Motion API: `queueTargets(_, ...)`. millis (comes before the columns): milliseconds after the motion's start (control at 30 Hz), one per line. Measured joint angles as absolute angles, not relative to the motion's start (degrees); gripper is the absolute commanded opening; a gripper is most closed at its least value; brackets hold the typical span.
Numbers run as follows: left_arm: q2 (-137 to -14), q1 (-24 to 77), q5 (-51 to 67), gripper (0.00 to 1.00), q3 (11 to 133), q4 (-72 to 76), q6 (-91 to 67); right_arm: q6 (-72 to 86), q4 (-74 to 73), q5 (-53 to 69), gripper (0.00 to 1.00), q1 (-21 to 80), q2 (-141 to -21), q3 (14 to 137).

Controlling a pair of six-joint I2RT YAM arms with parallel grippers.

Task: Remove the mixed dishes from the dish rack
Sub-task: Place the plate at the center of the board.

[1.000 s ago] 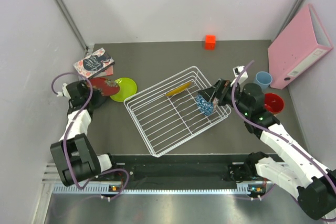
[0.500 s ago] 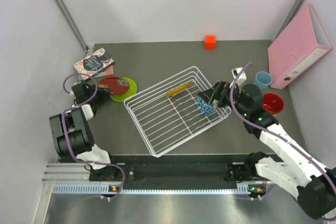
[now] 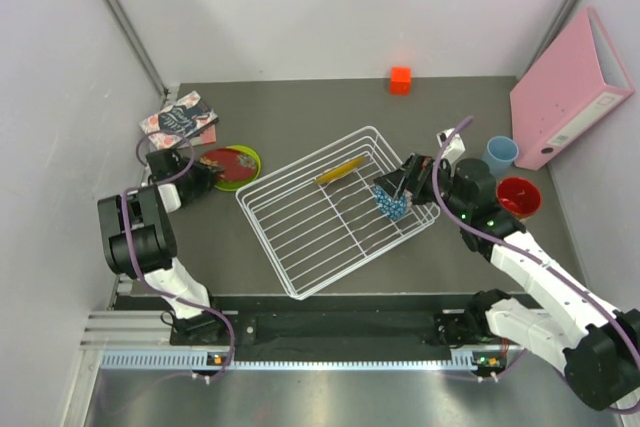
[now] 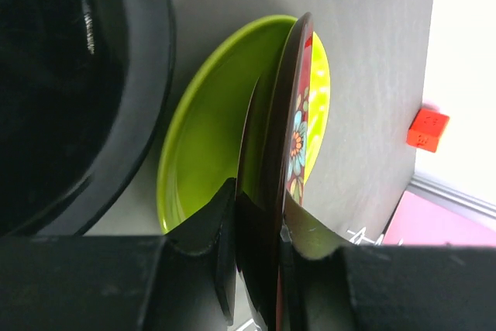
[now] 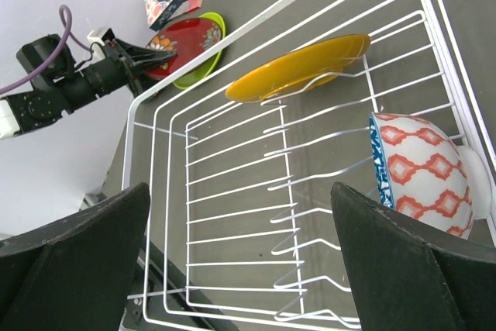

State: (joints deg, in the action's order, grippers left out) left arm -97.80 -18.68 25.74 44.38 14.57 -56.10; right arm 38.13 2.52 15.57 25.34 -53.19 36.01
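The white wire dish rack (image 3: pixel 267 247) holds a yellow plate (image 3: pixel 340 169) and a blue patterned bowl (image 3: pixel 392 199), both on edge. My right gripper (image 3: pixel 408 179) is open and empty just above the bowl; in the right wrist view its fingers (image 5: pixel 70 257) spread wide over the rack (image 5: pixel 281 153), with the bowl (image 5: pixel 422 172) and yellow plate (image 5: pixel 302 67) ahead. My left gripper (image 3: pixel 192 173) is shut on the reddish plate (image 3: pixel 226 161), held tilted over the lime green plate (image 3: pixel 246 169). The left wrist view shows the reddish plate (image 4: pixel 293 114) edge-on above the green one (image 4: pixel 205 153). A black plate shows at the left of that view.
A light blue cup (image 3: pixel 500 152) and a dark mug with red inside (image 3: pixel 520 195) stand right of the rack. A pink binder (image 3: pixel 565 92) leans at the far right. An orange-red cube (image 3: pixel 400 79) sits at the back, and a book (image 3: pixel 180 119) at the far left.
My left arm has folded back, and the reddish plate has moved right over the lime green plate. My right gripper has lowered slightly above the bowl.
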Motion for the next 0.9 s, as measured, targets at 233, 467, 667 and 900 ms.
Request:
queueTargets(233,-99.53,-17.69,26.11,0.50,50.59,6.98,-52.99,38.11,2.55,15.57,0.98,25.34,-54.22,36.01)
queueTargets(467,-99.92,-17.34,25.89,0.54,55.79,-3.70,-50.11,38.13,2.57,15.64,0.98,25.34,-54.89,36.01)
queueTargets(667,-99.92,-17.30,23.75,0.53,60.29,-15.86,-47.16,38.13,2.57,15.68,0.98,25.34,-54.94,36.01)
queueTargets(900,-99.92,-17.30,21.02,0.53,62.46,-24.99,-44.34,38.13,2.68,15.94,0.98,25.34,-55.13,36.01)
